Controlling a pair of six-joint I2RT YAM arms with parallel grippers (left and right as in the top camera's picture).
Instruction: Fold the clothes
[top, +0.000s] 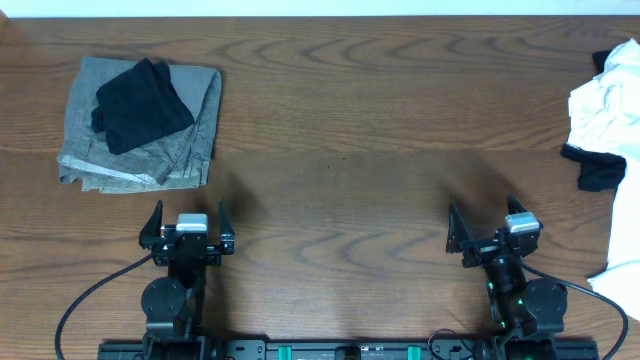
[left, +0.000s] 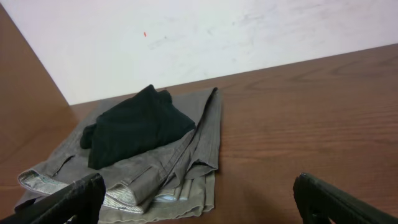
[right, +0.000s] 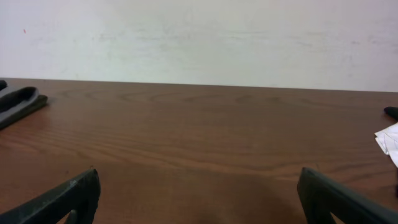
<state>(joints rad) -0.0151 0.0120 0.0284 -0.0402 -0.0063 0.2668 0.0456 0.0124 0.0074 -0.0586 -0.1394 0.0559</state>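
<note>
Left hand (top: 190, 212), right hand (top: 482, 215) both released, empty. Grey trousers (top: 190, 150), black garment (top: 140, 105) atop, folded ahead of left hand. White garment (top: 600, 110) crumpled well right of right hand: pinch edge, drag inward, spread flat.

Black garment (top: 143, 103) on grey trousers (top: 195, 140), white heap (top: 603, 115) (crumpled)

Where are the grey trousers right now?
In the overhead view, the grey trousers sit folded at the table's far left, under a black garment, beyond the left gripper.
</note>
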